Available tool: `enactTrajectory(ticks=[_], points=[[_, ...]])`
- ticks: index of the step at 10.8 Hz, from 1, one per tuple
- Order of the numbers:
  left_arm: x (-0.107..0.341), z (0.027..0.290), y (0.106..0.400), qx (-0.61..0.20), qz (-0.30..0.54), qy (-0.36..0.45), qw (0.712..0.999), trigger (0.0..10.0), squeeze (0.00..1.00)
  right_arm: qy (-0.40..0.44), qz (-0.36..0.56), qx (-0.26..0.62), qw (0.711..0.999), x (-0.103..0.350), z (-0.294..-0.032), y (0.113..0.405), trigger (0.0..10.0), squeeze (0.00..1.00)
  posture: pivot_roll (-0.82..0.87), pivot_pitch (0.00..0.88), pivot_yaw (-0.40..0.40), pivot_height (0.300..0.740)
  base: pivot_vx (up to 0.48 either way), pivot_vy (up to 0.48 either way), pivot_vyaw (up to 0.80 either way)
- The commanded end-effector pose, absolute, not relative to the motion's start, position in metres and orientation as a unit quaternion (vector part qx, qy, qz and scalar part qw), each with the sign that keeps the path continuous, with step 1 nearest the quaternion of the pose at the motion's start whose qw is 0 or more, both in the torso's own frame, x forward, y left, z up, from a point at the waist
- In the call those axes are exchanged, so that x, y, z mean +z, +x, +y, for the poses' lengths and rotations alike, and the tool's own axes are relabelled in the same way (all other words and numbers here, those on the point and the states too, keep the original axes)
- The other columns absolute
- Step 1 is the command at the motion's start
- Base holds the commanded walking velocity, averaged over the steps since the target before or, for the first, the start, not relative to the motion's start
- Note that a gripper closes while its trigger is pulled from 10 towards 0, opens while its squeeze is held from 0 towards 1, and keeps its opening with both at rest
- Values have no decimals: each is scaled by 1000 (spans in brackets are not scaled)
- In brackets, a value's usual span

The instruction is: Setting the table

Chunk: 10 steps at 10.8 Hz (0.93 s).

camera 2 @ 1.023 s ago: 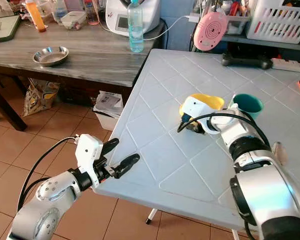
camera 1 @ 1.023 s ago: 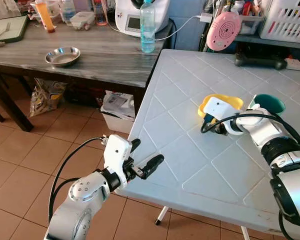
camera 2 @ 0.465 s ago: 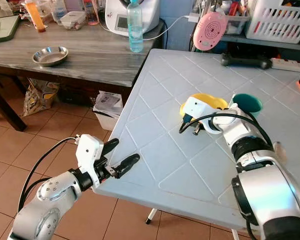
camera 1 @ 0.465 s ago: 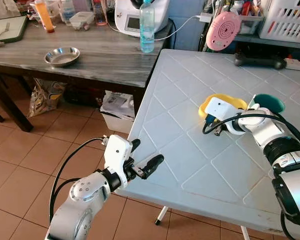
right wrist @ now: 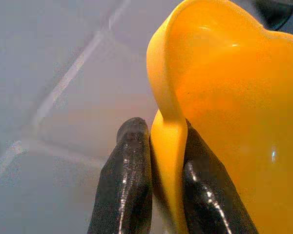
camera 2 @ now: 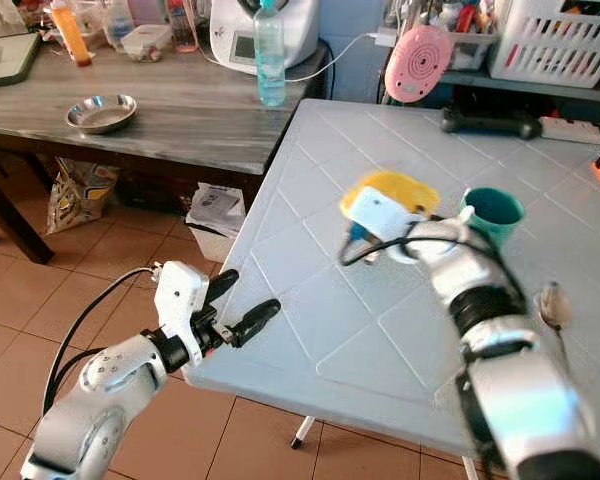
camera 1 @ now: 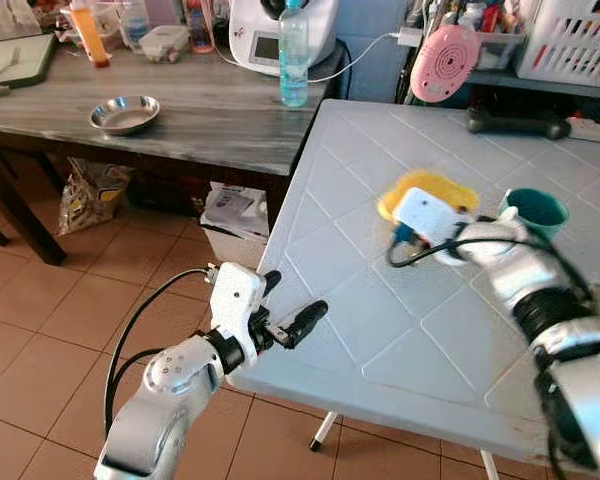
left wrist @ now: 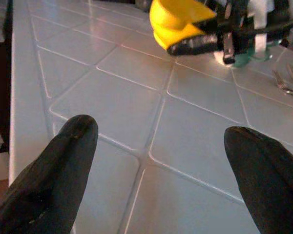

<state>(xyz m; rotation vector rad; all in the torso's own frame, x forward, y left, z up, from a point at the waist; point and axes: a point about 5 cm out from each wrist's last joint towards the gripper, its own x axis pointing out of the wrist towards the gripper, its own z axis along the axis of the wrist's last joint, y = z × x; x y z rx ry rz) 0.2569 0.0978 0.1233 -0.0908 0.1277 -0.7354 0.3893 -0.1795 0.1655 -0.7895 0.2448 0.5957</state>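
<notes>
My right gripper (right wrist: 161, 130) is shut on the rim of a yellow bowl (camera 1: 430, 188), one finger inside and one outside. It holds the bowl tilted just above the middle of the white tiled table (camera 1: 380, 330). A teal cup (camera 1: 533, 210) stands on the table to the bowl's right. A metal spoon (camera 2: 550, 303) lies near the table's right side. My left gripper (camera 1: 292, 298) is open with nothing in it, level with the table's front left edge. In the left wrist view the bowl (left wrist: 176, 22) is far ahead of its fingers.
A dark wooden table at the left holds a steel dish (camera 1: 126, 112), a water bottle (camera 1: 294, 52) and a white appliance (camera 1: 270, 30). A pink round object (camera 1: 446, 62) and a white basket (camera 1: 570, 40) sit behind the white table. Bags and a box (camera 1: 235, 215) lie on the tiled floor.
My right arm has swung the yellow bowl up and a little to the left, away from the teal cup. The left gripper has stayed about where it was, open.
</notes>
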Motion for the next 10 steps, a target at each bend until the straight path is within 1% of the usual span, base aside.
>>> enactTrajectory(ticks=[1, 2, 3, 4, 5, 6, 7, 8, 9, 10], points=[[125, 102, 260, -344, 56, -34, 937, 10000, 0, -367, 72, 273, 886, 176, -173, 390, 0, 0, -16, 38, 5, 740, 0, 0, 0], [126, 106, 263, -325, 47, -31, 944, 10000, 0, -331, 25, 243, 911, 179, -170, 384, 0, 0, -15, 32, -2, 740, 0, 0, 0], [127, 111, 267, -296, 38, -27, 954, 10000, 0, -308, -23, 205, 929, 181, -172, 373, 0, 0, -17, 31, -5, 740, 0, 0, 0], [127, 115, 269, -278, 33, -23, 960, 10000, 0, -287, -44, 183, 939, 181, -175, 366, 0, 0, -19, 31, -6, 740, 0, 0, 0], [127, 118, 272, -255, 26, -20, 966, 10000, 0, -276, -73, 151, 947, 182, -181, 354, 0, 0, -24, 27, -7, 740, 0, 0, 0], [131, 123, 276, -224, 9, -15, 974, 10000, 0, -261, -109, 98, 954, 183, -190, 333, 0, 0, -30, 24, -5, 740, 0, 0, 0], [131, 124, 277, -219, 6, -15, 976, 10000, 0, -259, -119, 83, 955, 185, -191, 327, 0, 0, -30, 18, -5, 740, 0, 0, 0], [132, 126, 279, -210, 1, -11, 978, 10000, 0, -233, -141, 59, 960, 185, -189, 313, 0, 0, -34, 13, -5, 740, 0, 0, 0], [131, 126, 279, -205, -1, -9, 979, 10000, 0, -215, -147, 60, 964, 183, -182, 305, 0, 0, -32, 9, -7, 740, 0, 0, 0], [132, 130, 280, -189, -4, -9, 982, 10000, 0, -166, -131, 68, 975, 172, -169, 295, 0, 0, -34, 6, -5, 740, 0, 0, 0]])
